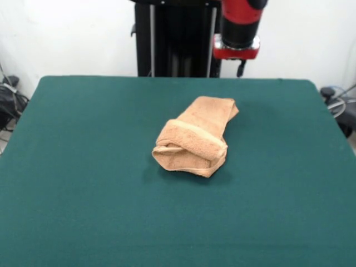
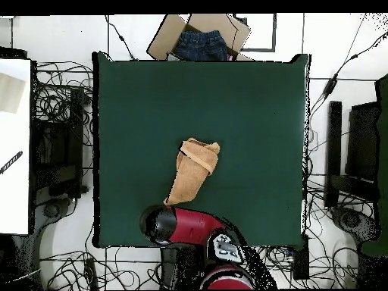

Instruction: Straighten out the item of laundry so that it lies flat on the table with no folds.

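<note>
The towel (image 1: 193, 137) sits bunched and folded over itself mid-table (image 1: 83, 167), nothing flat yet. The arm (image 2: 186, 226) hangs back at the robot's edge, likely clearing the view; its gripper is empty, but I can't tell whether it's open or closed

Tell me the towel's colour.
Peach-orange; the towel shows best in the front view, bunched on the green table.

One peach-orange towel (image 1: 194, 136) lies on one dark green tabletop (image 1: 83, 167). One red and black robot arm (image 2: 189, 225) shows. Beyond the tabletop sits one open cardboard box (image 2: 198, 34) (one pair of jeans (image 2: 201, 45) inside).
</note>
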Robot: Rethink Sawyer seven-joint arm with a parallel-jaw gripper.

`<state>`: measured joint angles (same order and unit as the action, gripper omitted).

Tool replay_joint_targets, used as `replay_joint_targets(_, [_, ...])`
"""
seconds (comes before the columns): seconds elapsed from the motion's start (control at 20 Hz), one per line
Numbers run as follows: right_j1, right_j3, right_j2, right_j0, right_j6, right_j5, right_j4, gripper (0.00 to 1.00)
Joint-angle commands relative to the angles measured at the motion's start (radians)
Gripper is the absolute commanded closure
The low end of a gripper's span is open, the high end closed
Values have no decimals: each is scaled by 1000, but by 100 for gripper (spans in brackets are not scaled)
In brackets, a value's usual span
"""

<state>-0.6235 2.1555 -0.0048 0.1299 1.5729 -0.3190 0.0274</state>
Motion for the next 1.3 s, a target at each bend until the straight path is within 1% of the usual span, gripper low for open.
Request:
replay_joint_targets(0.05, [-178,38,51,-37,192,-56,39,0])
replay_joint_targets(0.15, [-201,63,68,-24,180,-10,26,0])
replay_joint_targets(0.25, [-192,88,96,2,174,56,16,0])
replay_joint_targets(0.5, [-180,114,93,0,183,101,9,0])
replay_joint_targets(0.65, [-129,145,101,13,197,201,-12,0])
replay_joint_targets(0.8, [-88,149,102,19,203,248,-15,0])
replay_joint_targets(0.95, [-38,173,113,33,226,333,-19,0])
replay_joint_targets(1.15, [-3,193,122,51,231,356,-8,0])
replay_joint_targets(1.3, [0,205,109,37,239,392,-8,0])
